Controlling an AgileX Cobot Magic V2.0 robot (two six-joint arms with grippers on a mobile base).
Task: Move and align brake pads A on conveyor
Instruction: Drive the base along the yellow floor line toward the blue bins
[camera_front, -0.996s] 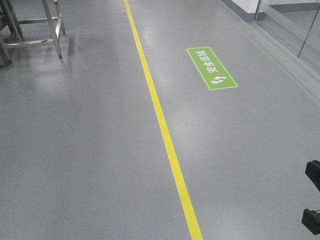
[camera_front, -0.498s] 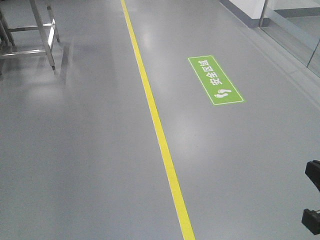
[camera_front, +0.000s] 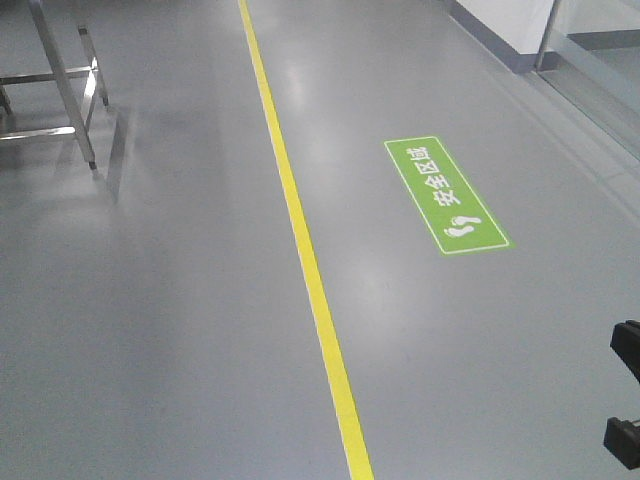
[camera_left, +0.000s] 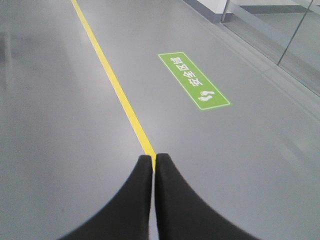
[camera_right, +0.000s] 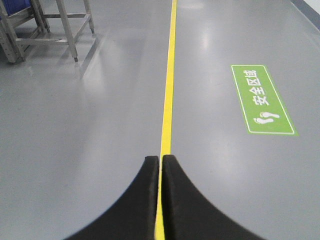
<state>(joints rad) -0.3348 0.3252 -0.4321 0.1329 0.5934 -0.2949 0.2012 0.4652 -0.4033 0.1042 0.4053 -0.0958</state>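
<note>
Only front, rt-wrist views show steel rack (camera_right: 68, 35); L hand (camera_left: 153, 159), R hand (camera_right: 161, 159) closed.

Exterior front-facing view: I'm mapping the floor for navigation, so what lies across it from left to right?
Steel frame legs → yellow floor line → green floor sign → black parts at the right edge.

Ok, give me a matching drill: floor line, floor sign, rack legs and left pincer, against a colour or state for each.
Things:
1. floor line
2. floor sign
3. rack legs
4. left pincer

Colour or state:
A. green with white characters
B. shut, holding nothing
C. yellow
D. shiny steel

Pairs: 1-C, 2-A, 3-D, 4-B.
</note>
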